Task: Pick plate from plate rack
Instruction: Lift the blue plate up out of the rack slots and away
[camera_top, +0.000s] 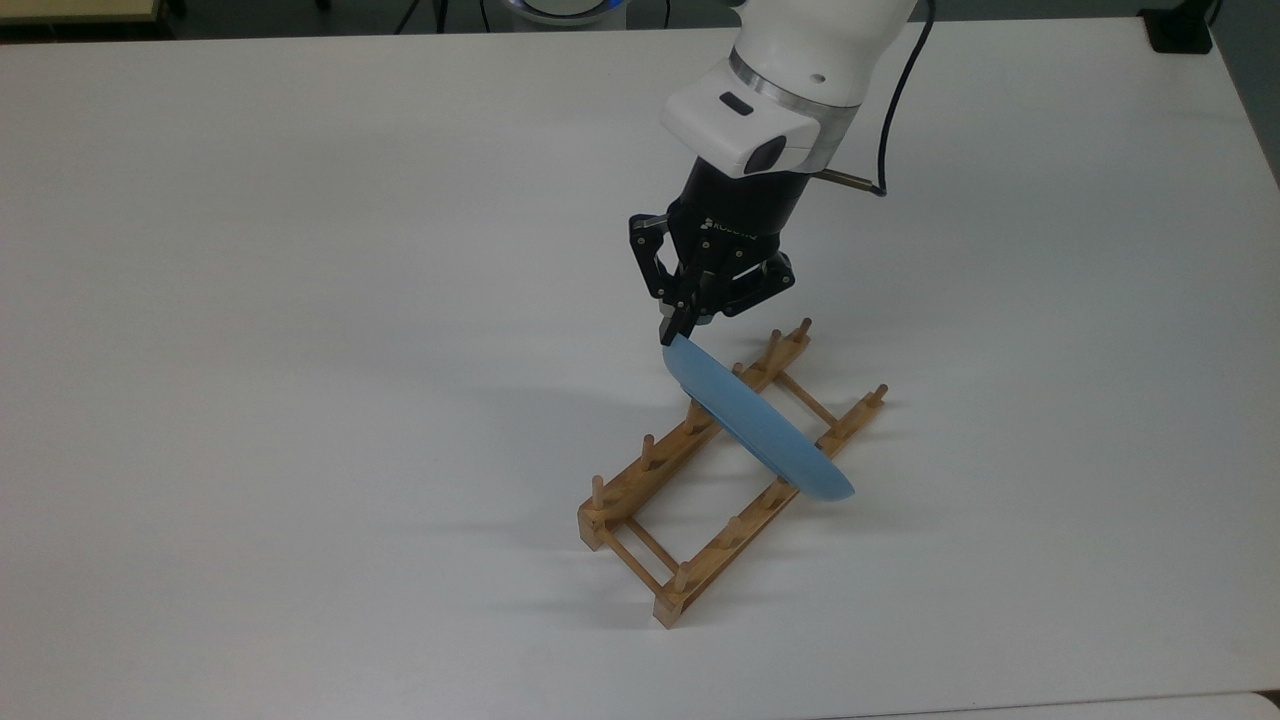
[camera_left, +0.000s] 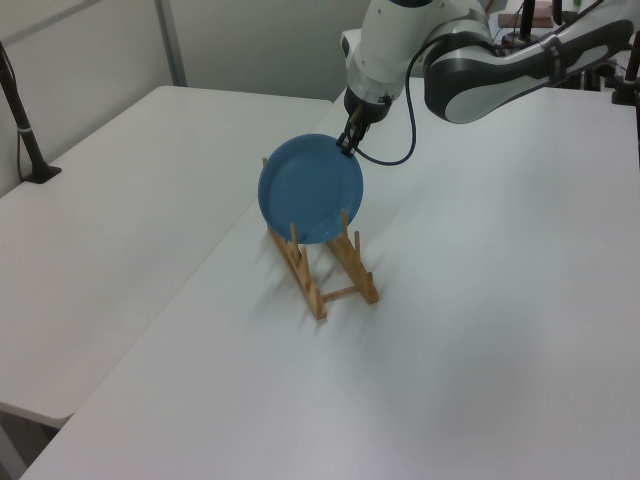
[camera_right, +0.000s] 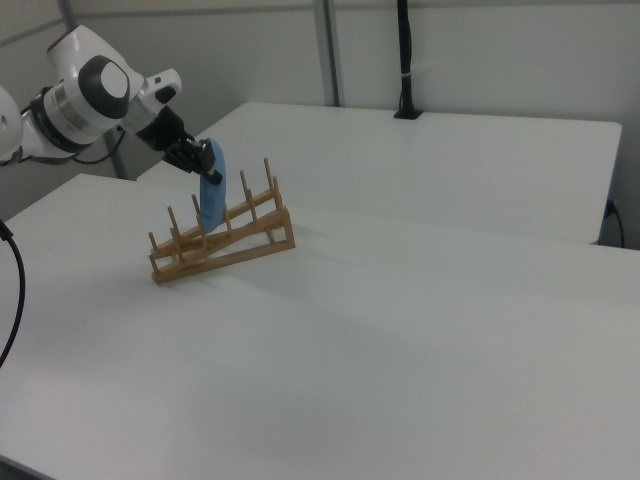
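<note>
Pinching the plate (camera_top: 760, 425)'s top rim, the gripper (camera_top: 680, 328) hides its own fingertips above the plate rack (camera_top: 700, 480).

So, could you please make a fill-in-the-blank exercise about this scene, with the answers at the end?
1. The gripper is shut on the plate's ____.
2. The plate is light ____.
3. The plate rack is made of ____.
4. The rack stands on a ____ table.

Answers: rim; blue; wood; white
</note>
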